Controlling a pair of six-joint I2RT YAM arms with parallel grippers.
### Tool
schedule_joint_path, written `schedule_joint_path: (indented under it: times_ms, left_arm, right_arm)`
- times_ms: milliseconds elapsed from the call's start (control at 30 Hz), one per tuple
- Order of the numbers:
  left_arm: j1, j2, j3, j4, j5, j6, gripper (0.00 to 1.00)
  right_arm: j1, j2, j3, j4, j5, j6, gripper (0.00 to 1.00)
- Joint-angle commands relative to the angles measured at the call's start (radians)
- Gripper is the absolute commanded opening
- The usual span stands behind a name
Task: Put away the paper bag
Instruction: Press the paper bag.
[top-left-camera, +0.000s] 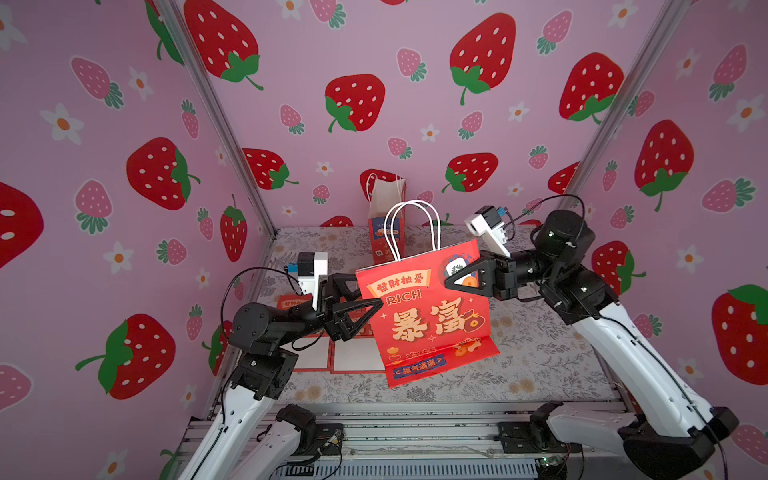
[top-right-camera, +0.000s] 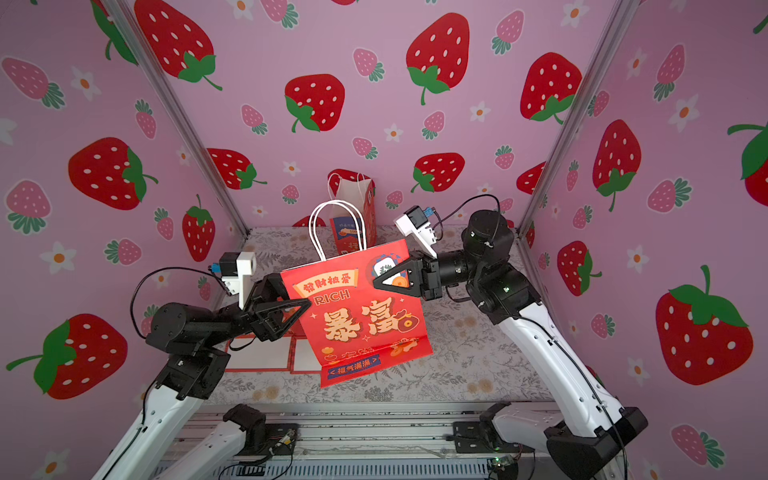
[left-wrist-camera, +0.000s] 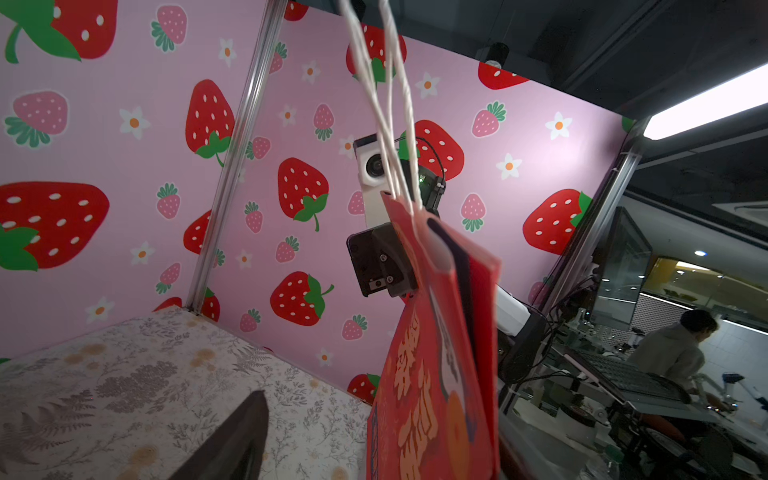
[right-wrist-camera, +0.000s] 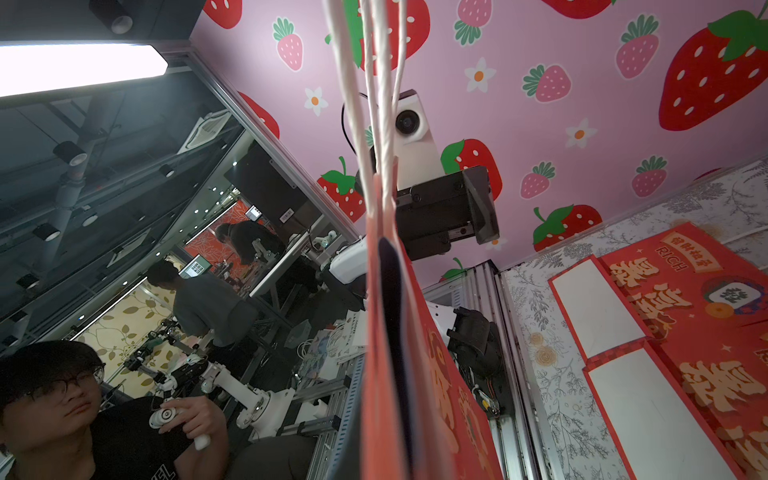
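Holding the red paper bag (top-left-camera: 424, 316) aloft at frame centre, above the table (top-left-camera: 540, 357): my right end effector (top-left-camera: 451, 279) is clenched on its upper right corner. My left end effector (top-left-camera: 370, 295) sits at the bag's left edge, jaws parted, gripping nothing. White handles (top-left-camera: 411, 226) stand upright.

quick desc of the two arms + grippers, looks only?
Both arms match: white link shells with black joint housings and black bases on a rail. The left gripper and right gripper are black, with triangular open-frame fingers. Each wrist carries a white boxy camera with a blue connector and a thin black looping cable.
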Motion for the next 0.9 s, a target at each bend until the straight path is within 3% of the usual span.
schedule_joint_path:
  times_ms: [0, 133, 367, 567, 600, 867]
  left_arm:
    - [-0.023, 0.006, 0.024, 0.044, 0.034, 0.01, 0.59]
    - [-0.041, 0.009, 0.034, -0.023, 0.027, 0.064, 0.41]
    - [-0.068, 0.036, 0.041, -0.014, 0.046, 0.071, 0.31]
    - [-0.078, 0.052, 0.043, -0.03, 0.033, 0.09, 0.07]
    - [-0.079, 0.054, 0.042, -0.034, 0.028, 0.094, 0.01]
    - [-0.079, 0.092, 0.082, -0.186, -0.044, 0.154, 0.0]
  right_arm:
    - [0.019, 0.024, 0.003, 0.026, 0.028, -0.005, 0.0]
    - [0.026, 0.036, 0.014, -0.012, 0.098, -0.035, 0.0]
    - [0.026, 0.035, 0.038, -0.03, 0.171, -0.052, 0.0]
    - [0.028, 0.021, 0.001, 0.025, 0.202, -0.018, 0.0]
    - [0.029, 0.019, -0.004, 0.029, 0.201, -0.014, 0.03]
    - [0.028, -0.052, -0.025, -0.153, 0.286, -0.126, 0.35]
